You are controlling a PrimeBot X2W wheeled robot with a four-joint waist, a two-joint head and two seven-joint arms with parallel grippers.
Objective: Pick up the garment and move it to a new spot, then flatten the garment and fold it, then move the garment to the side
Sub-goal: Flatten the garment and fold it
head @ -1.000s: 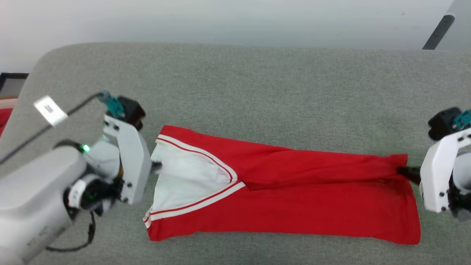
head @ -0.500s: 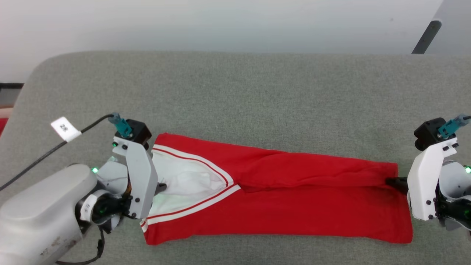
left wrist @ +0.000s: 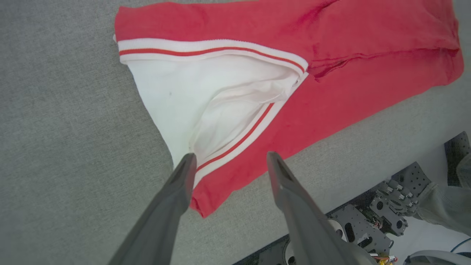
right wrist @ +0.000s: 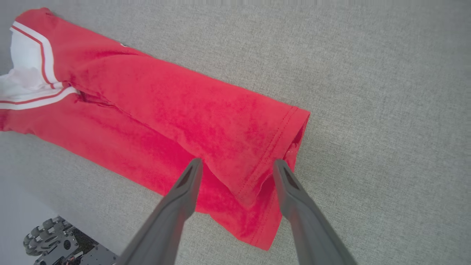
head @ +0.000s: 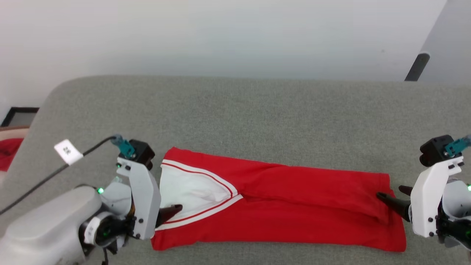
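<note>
Red garment (head: 279, 217) lies folded lengthwise on the grey worktop (head: 235, 110), head view. Left wrist: left pincer (left wrist: 231, 158) open at the white sleeve (left wrist: 176, 95). Right wrist: right pincer (right wrist: 238, 163) open, straddling the hem (right wrist: 272, 151). Folding is in hand; next probably needs a crosswise fold.

The garment (head: 294, 221) is soft, matt knit cloth, red in the body with a stitched hem, its white sleeve (left wrist: 206, 92) edged in ribbed trim (left wrist: 206, 46); the grey upholstered surface (head: 257, 117) under it is a coarse, matt woven fabric. The fingers (left wrist: 165, 213) of the left gripper (left wrist: 231, 156) and of the right gripper (right wrist: 238, 162) look like dark, smooth, matt moulded plastic, and the pale housings (head: 145, 198) behind them have a smooth, faintly satin plastic finish. The perforated plates (left wrist: 386, 209) of the robot's base appear as dull grey metal.
</note>
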